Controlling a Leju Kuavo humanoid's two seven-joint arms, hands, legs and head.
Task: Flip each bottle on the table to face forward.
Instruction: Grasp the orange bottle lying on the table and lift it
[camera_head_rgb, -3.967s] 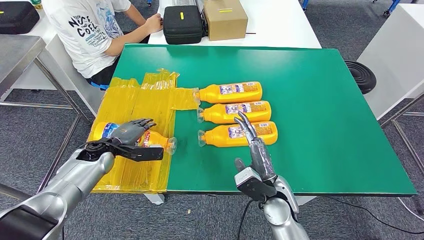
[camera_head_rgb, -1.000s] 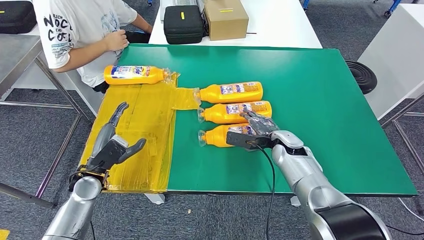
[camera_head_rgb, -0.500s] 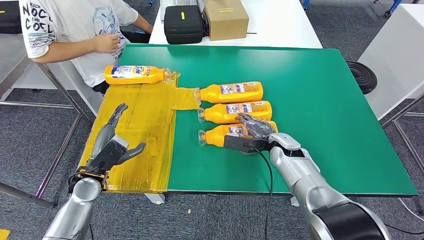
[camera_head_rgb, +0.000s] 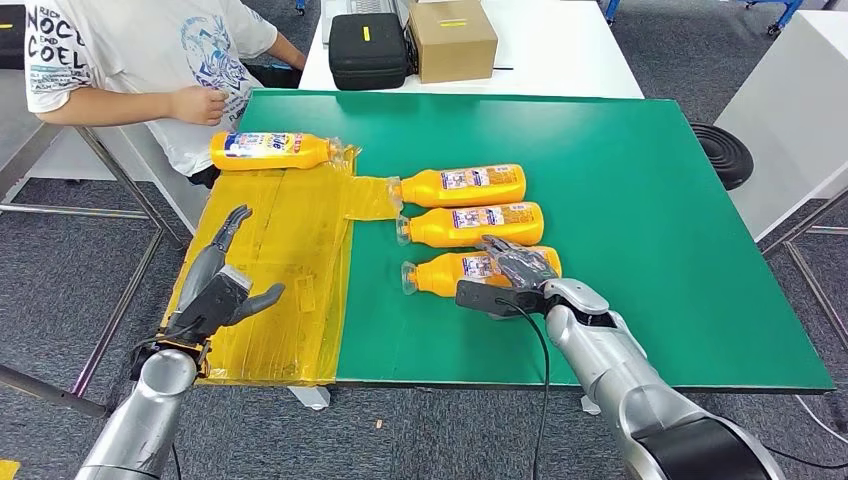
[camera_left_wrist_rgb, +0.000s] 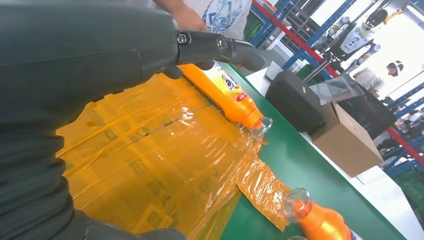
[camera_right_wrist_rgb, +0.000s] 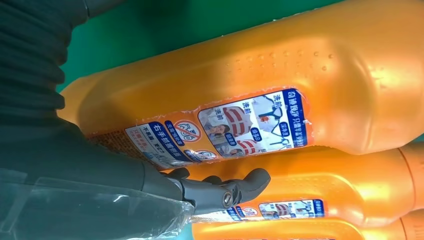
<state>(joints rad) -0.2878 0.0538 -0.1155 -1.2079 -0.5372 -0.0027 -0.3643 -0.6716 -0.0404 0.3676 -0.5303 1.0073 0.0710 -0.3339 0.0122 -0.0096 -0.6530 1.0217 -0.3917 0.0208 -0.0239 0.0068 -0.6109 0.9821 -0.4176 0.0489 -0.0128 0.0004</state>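
Note:
Three orange bottles lie side by side on the green table (camera_head_rgb: 650, 200), caps to the left: a far one (camera_head_rgb: 462, 184), a middle one (camera_head_rgb: 470, 222) and a near one (camera_head_rgb: 445, 272). My right hand (camera_head_rgb: 515, 272) rests on the near bottle, fingers draped over its top and thumb along its front side. In the right wrist view the near bottle's (camera_right_wrist_rgb: 250, 90) label shows, with a fingertip (camera_right_wrist_rgb: 250, 181) curled between it and the middle bottle. A fourth bottle (camera_head_rgb: 270, 150) lies at the far end of the yellow film (camera_head_rgb: 290, 250). My left hand (camera_head_rgb: 222, 290) hovers open over the film's near left part.
A person sits at the table's far left corner, one hand (camera_head_rgb: 195, 103) close to the fourth bottle. A black case (camera_head_rgb: 365, 48) and a cardboard box (camera_head_rgb: 452, 38) stand on the white table behind. The film overhangs the table's left edge.
The fourth bottle went from under my left hand to the film's far end. My right hand moved onto the near bottle, which has since shifted slightly right. The person's arm drew back.

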